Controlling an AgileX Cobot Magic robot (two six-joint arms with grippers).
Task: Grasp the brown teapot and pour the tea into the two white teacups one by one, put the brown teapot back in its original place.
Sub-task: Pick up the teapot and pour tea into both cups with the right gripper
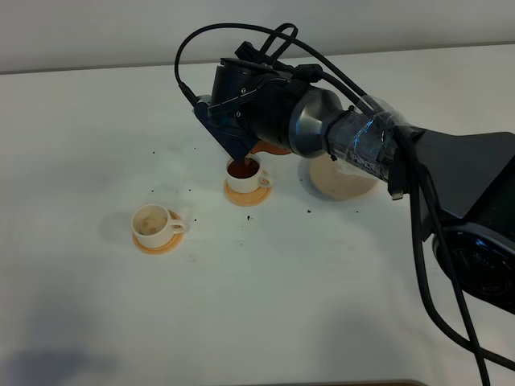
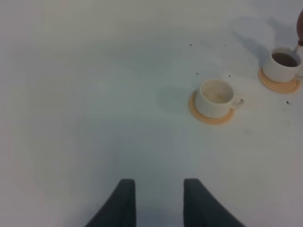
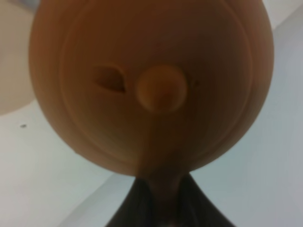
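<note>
The white table (image 1: 265, 322) fills nearly all my view, with a pale wall (image 1: 96, 32) behind it. The beige disc (image 1: 346, 186) lies partly behind my right arm. My right gripper (image 3: 162, 203) is closed on the handle of the brown teapot (image 3: 151, 85), held above the farther teacup (image 1: 244, 174), which has dark tea inside. The nearer teacup (image 1: 153, 223) is only stained. Each stands on an orange coaster (image 1: 248, 195). My left gripper (image 2: 158, 208) hangs over the table, jaws apart. Small dark specks (image 1: 311, 210) lie around.

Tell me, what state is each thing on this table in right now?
Brown teapot, lifted, lid on, gripped by its handle.
Right fingers, shut on the teapot.
Left fingers, open, empty.
Far teacup, holds dark tea.
Near teacup, empty, stained.
Beige coaster, bare.
</note>
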